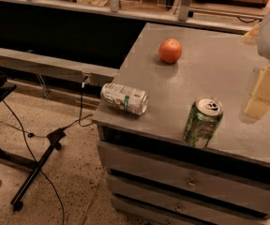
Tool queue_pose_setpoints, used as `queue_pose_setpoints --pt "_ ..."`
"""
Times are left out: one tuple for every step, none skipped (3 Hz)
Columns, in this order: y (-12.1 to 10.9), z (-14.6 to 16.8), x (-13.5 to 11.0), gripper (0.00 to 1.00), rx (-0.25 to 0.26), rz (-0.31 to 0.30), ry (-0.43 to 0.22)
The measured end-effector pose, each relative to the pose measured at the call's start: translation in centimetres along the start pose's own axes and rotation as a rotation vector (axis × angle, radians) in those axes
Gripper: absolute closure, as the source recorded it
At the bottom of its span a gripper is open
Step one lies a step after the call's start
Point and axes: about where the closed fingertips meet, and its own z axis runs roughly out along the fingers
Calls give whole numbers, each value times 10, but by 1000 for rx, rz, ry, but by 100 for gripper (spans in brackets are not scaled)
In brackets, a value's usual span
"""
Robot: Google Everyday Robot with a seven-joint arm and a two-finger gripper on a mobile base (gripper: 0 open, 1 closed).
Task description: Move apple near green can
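Note:
The apple [170,50] is a round orange-red fruit standing on the grey cabinet top [219,69], toward its back left. The green can [202,122] stands upright near the front edge, with its dark green mottled body and silver top and tab showing. The apple and the green can are well apart, with bare surface between them. My gripper [261,95] hangs at the right edge of the view, above the cabinet top. It is to the right of both the apple and the can, touches neither, and holds nothing that I can see.
A mostly white can with green marks [124,98] lies on its side at the cabinet's front left corner. Drawers [186,182] run below the top. On the floor to the left are a black stand [36,172] and cables. A long shelf [50,64] runs behind.

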Motion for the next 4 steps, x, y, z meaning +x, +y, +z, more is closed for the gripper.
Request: queue_pose_setpoints --pt "0 0 0 0 2 0 -1" --pt "-21 -3 -4 0 31 9 -31" --pt "-64 -1 -14 0 58 21 -127" --pt "-138 -11 -42 0 158 44 -227"
